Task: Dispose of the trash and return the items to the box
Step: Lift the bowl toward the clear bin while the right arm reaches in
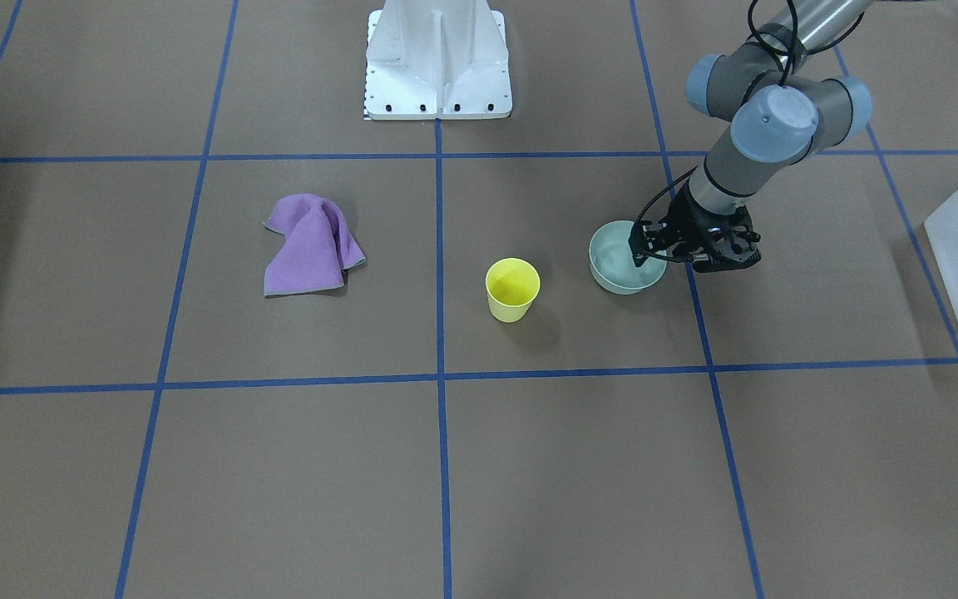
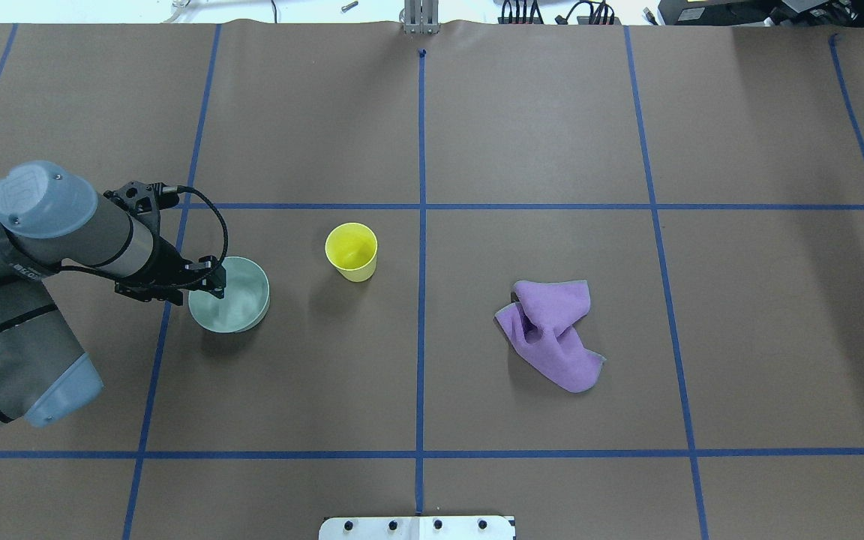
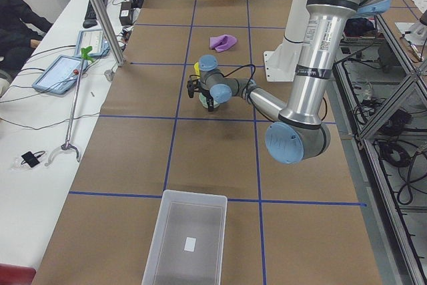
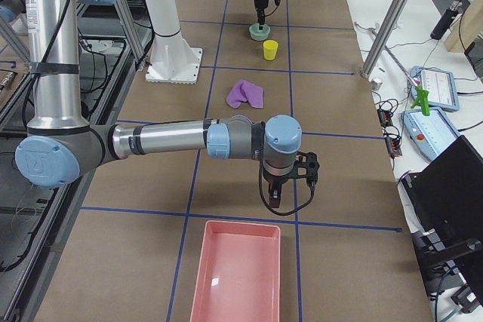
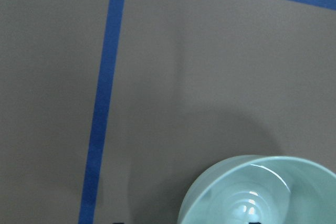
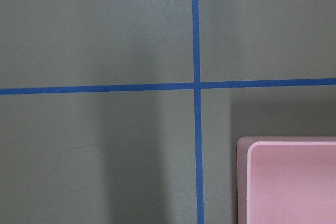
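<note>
- Brown surface (image 1: 529, 482), marked into squares by blue tape lines, fills the foreground and carries every item listed.
- White pedestal (image 1: 437, 62) stands at the robot's edge, on the centre line.
- Frosted white box (image 1: 953, 266) sits at the end of the surface on the robot's left, well apart from the bowl. A small white patch shows on its floor.
- Pink tray (image 4: 234, 277) lies at the opposite end, on the robot's right.
- Purple cloth (image 2: 552, 330) lies crumpled on the robot's right half.
- Mint-green bowl (image 2: 237, 300) stands upright on the left half, beside a tape line and near the cup.
- Yellow cup (image 2: 353, 251) stands upright between bowl and centre line, touching neither.
- Left tool (image 1: 669, 262) is down at the bowl's rim with its jaws spread, one finger inside and one outside. No grip is evident.
- Right tool (image 4: 273, 200) hangs above the surface just beside the pink tray. Its jaws are apart.
</note>
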Robot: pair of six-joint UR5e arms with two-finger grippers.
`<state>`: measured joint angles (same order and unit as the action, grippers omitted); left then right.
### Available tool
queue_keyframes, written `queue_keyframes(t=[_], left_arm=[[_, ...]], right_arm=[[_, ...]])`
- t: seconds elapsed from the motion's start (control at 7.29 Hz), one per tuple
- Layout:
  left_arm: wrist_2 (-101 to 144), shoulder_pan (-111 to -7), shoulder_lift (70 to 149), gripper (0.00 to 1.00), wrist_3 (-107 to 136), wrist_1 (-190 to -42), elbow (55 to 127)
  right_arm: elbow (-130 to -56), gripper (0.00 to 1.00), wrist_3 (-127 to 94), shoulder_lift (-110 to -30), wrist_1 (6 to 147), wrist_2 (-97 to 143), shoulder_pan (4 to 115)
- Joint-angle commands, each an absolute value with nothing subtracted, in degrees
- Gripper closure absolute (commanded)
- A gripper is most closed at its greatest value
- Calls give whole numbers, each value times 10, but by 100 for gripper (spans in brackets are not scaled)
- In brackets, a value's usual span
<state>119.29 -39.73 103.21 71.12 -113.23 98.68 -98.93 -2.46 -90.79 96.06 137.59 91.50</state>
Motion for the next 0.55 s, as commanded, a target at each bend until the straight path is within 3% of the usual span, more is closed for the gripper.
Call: queue_keyframes(t=[0.0, 0.41], left_arm=[[1192, -396, 1033, 100, 733, -1132, 988], [1269, -430, 1025, 100, 765, -1129, 1040]], right_arm=[[-990, 0, -25, -908, 961, 1376, 915], [-993, 0, -25, -904, 962, 1387, 914]])
